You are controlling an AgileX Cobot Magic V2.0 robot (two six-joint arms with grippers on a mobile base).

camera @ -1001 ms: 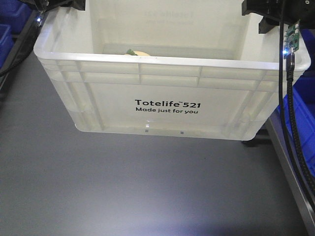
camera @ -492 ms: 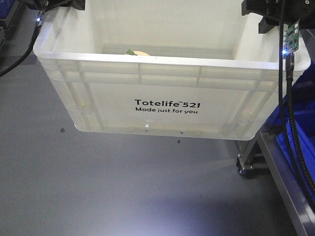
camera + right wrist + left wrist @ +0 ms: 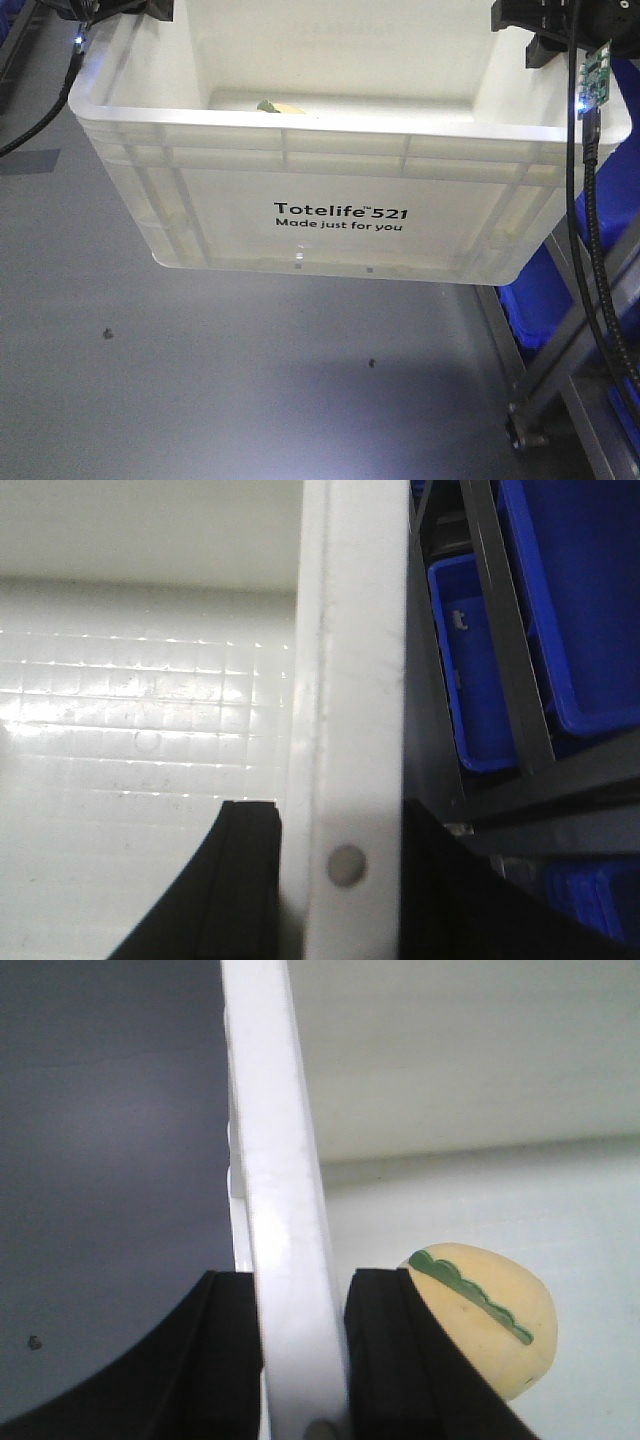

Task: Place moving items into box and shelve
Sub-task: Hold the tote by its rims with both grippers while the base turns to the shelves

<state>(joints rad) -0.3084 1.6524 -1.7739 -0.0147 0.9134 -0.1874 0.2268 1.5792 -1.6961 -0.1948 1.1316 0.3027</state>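
The box [image 3: 340, 220], a large white crate printed "Totelife 521", hangs in the air above the grey floor, held by both arms. My left gripper [image 3: 100, 12] is shut on the box's left rim [image 3: 275, 1160], one finger outside and one inside [image 3: 300, 1290]. My right gripper [image 3: 545, 30] is shut on the right rim [image 3: 350, 680] in the same way [image 3: 340, 820]. One of the moving items, a pale beige lump with a green band [image 3: 490, 1320], lies on the box floor beside my left inner finger; its top peeks over the front rim [image 3: 278, 106].
Blue bins [image 3: 545, 290] sit in a grey metal shelf frame [image 3: 560, 370] at the lower right, close under the box's right end; they also show beyond the rim [image 3: 570, 600]. A black cable [image 3: 590, 230] hangs from the right arm. Grey floor [image 3: 250, 380] lies below.
The box keeps its place in the view while the background slides past: a different stretch of grey floor now lies below, and the shelf frame with blue bins shifted at the right.
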